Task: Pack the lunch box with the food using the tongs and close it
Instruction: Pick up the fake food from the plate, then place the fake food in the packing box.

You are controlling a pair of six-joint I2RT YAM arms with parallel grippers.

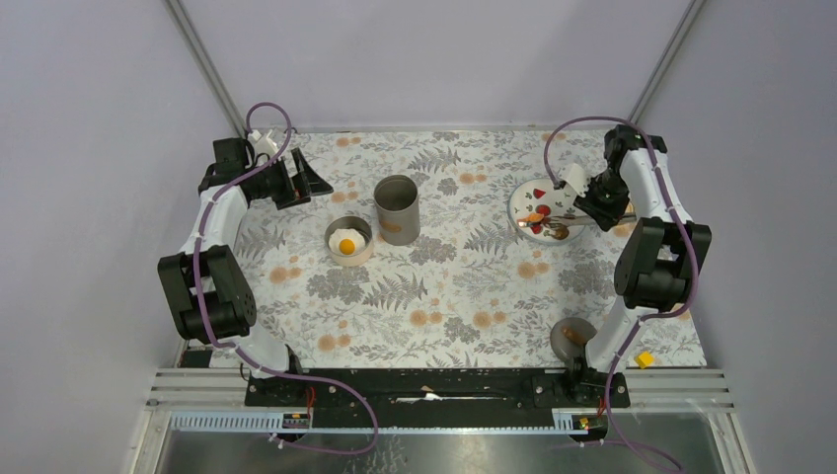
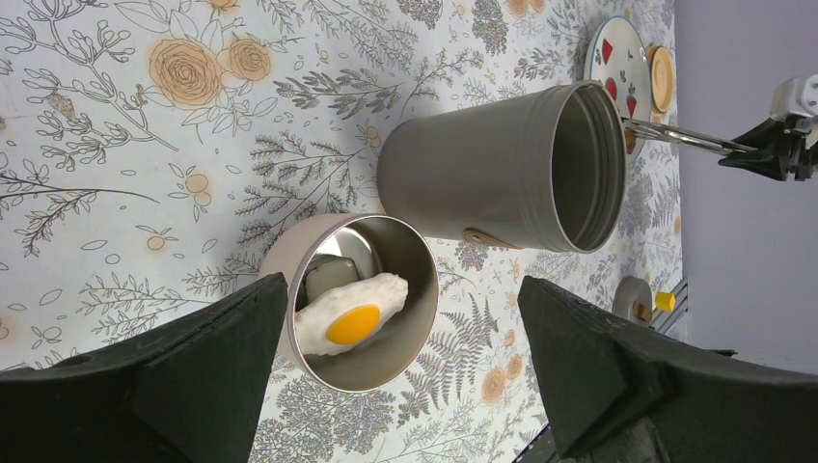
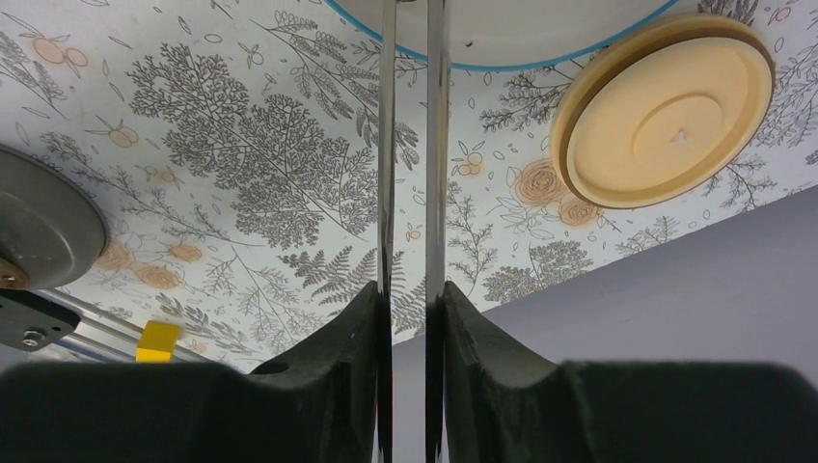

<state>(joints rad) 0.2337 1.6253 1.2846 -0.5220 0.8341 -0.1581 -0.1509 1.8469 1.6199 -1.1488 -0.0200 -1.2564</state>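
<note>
A toy fried egg (image 1: 346,243) lies in a short round metal tier (image 1: 348,240) of the lunch box, beside the tall grey canister (image 1: 397,209). My left gripper (image 1: 311,183) hangs open behind and left of them; in its wrist view the egg (image 2: 349,313) shows between the spread fingers of the left gripper (image 2: 400,289). My right gripper (image 1: 592,209) is shut on the silver tongs (image 3: 387,145), both arms pressed between its fingers (image 3: 367,318). The tong tips reach over the white plate (image 1: 521,200), by an orange-brown piece (image 1: 534,217) and red pieces (image 1: 539,193).
A cream round lid (image 3: 666,111) lies beside the plate's blue rim (image 3: 502,66). A grey metal lid (image 1: 572,336) sits near the right arm's base, with a small yellow block (image 1: 644,359) at the table's near right edge. Grey walls close in behind and at both sides.
</note>
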